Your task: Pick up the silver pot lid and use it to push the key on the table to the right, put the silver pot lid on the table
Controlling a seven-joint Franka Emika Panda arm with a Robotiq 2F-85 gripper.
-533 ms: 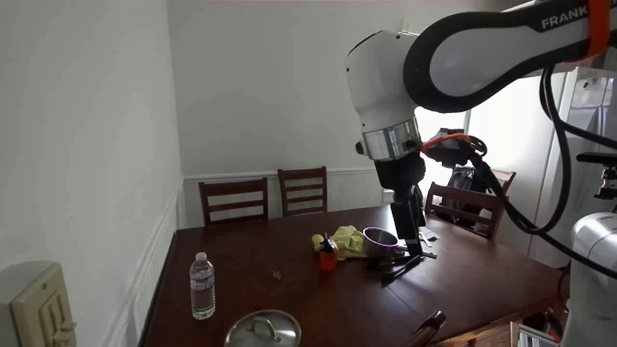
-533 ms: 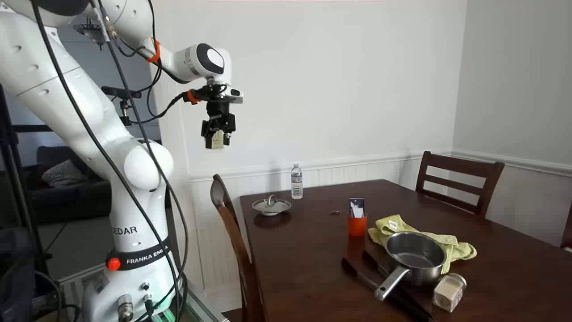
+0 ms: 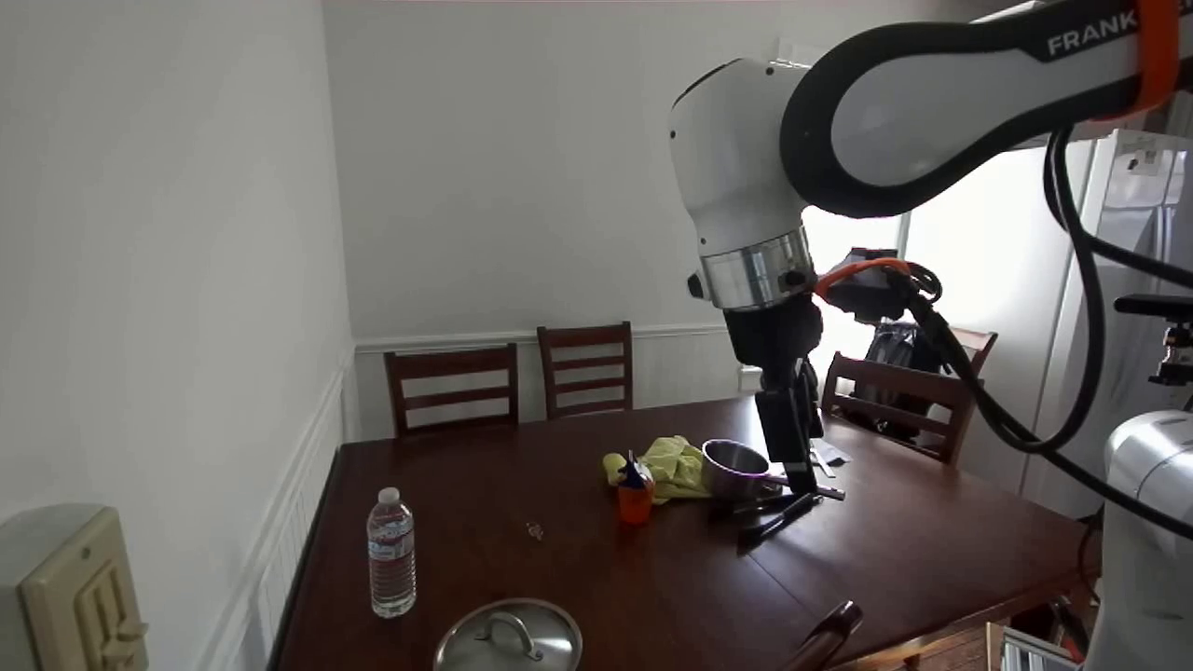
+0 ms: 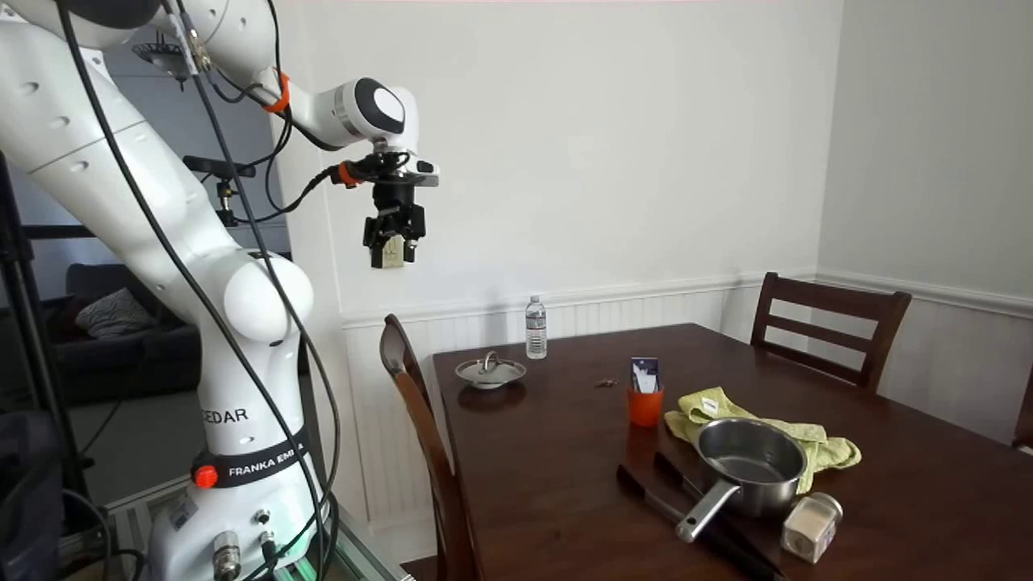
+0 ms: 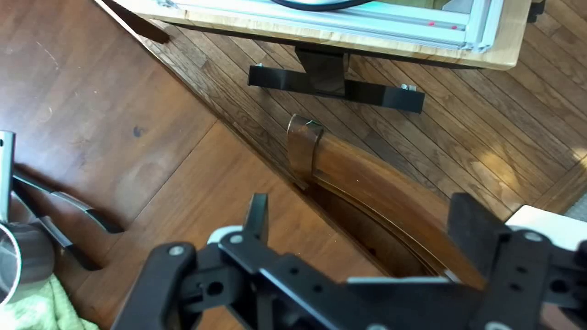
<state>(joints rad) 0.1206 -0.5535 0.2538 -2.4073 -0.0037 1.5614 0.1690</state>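
your likeliest trouble is a badly lined-up grasp. the silver pot lid [image 4: 490, 374] lies handle up on the table [image 4: 549, 476], near its edge; the wrist view doesn't show it, so you depend on the 2 exterior views for aim. come in off-centre on the thin arched handle and you may shove the lid toward the edge, or into the water bottle [image 4: 536, 328] standing near it. drop straight down from here and you risk striking the chair [image 5: 380, 190], whose back shows below the gripper [image 5: 361, 206]. when you get to pushing, the key [image 4: 607, 383] looks small and flat: carry the lid tilted or slightly high and its rim could ride over it. the orange cup [image 4: 645, 407] stands right of the key in both exterior views, so a wide lid swept that way may hit it, though you can't tell whose right is meant.

your gripper's 2 fingers [image 5: 258, 215] are spread wide, pinching nothing. it hangs in the air, well apart from the lid, touching nothing you can see.
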